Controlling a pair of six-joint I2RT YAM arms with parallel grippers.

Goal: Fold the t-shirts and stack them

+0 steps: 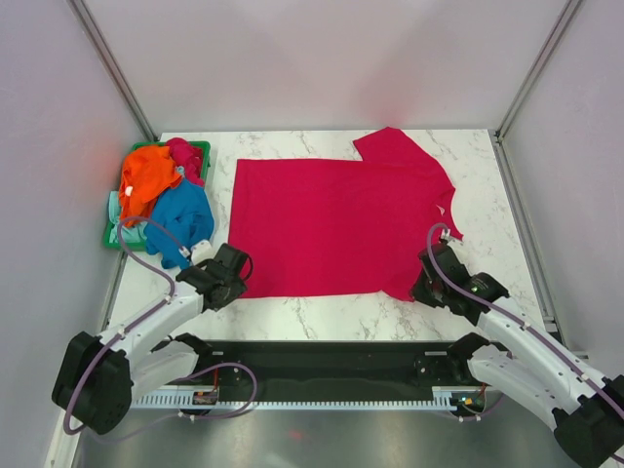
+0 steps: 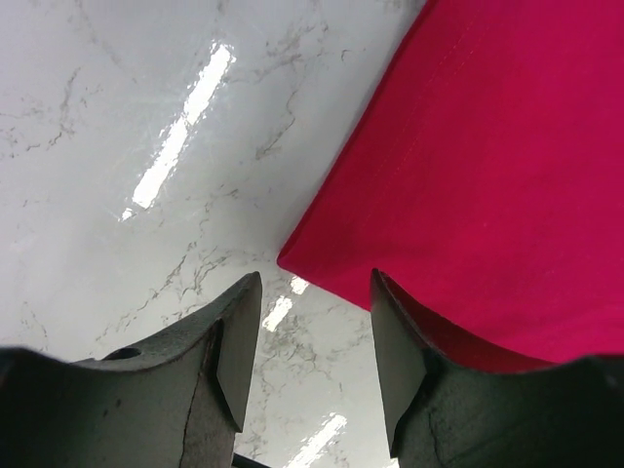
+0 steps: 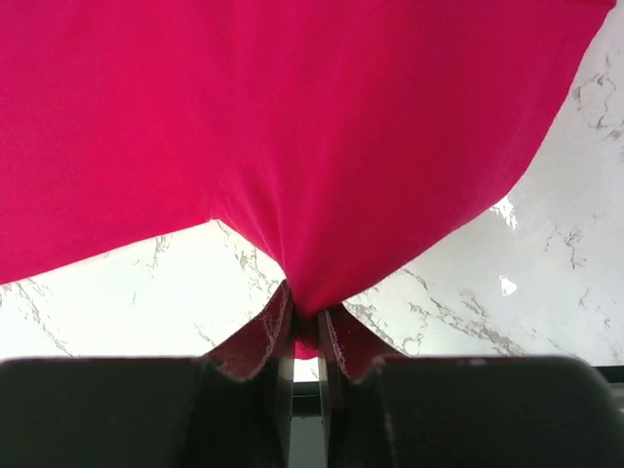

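Note:
A magenta-red t-shirt (image 1: 336, 219) lies spread flat on the marble table, one sleeve pointing to the far right. My right gripper (image 1: 426, 283) is shut on its near right edge, and the right wrist view shows the cloth (image 3: 312, 117) pinched between the jaws (image 3: 304, 312) and pulled up in a peak. My left gripper (image 1: 239, 273) stands open just off the shirt's near left corner (image 2: 487, 166). The shirt's edge and bare marble show between its fingers (image 2: 314, 283). Orange (image 1: 148, 175), blue (image 1: 185, 216) and pale mint (image 1: 119, 219) t-shirts are heaped at the far left.
The heap of shirts sits in a green plastic basket (image 1: 202, 146) at the table's far left, with a dark red cloth (image 1: 185, 156) on top at the back. Grey walls and metal frame posts close in the table on three sides.

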